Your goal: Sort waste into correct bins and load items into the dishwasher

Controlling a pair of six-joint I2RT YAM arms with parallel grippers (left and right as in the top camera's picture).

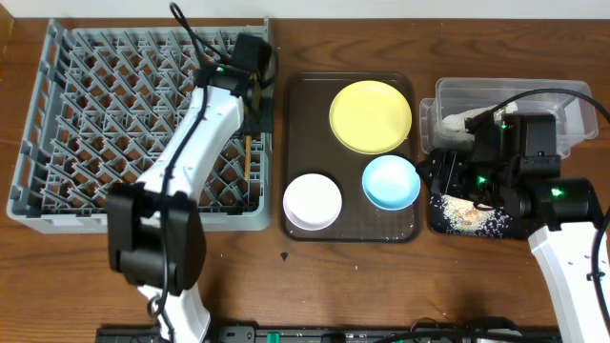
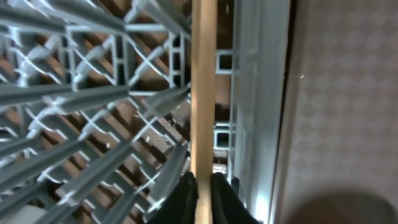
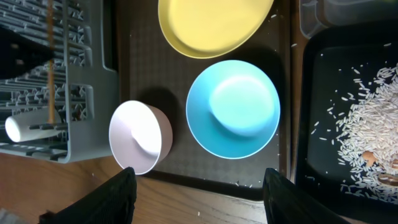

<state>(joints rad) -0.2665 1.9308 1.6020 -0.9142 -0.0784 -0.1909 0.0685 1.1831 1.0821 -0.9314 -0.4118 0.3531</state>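
Chopstick [image 2: 203, 93] is pinched in the left gripper's [image 2: 202, 186] jaws. Its long axis runs straight out from the fingertips, just inside the tray-side wall of the grey dish rack [image 1: 43, 124] and parallel to it. Right gripper [image 3: 205, 199] hangs by the right edge of the dark brown tray [image 3: 140, 62], jaws wide and empty; a wood-grain surface [image 1: 315, 276] carries everything.

A dark brown serving tray [image 1: 307, 133] with rounded corners lies flat on the wooden table [image 1: 76, 276], about midway between the left and right edges and nearer the far edge. A small dark speck [image 1: 284, 255] lies on the wood just off its near-left corner. A black strip [image 1: 315, 335] runs along the near edge.
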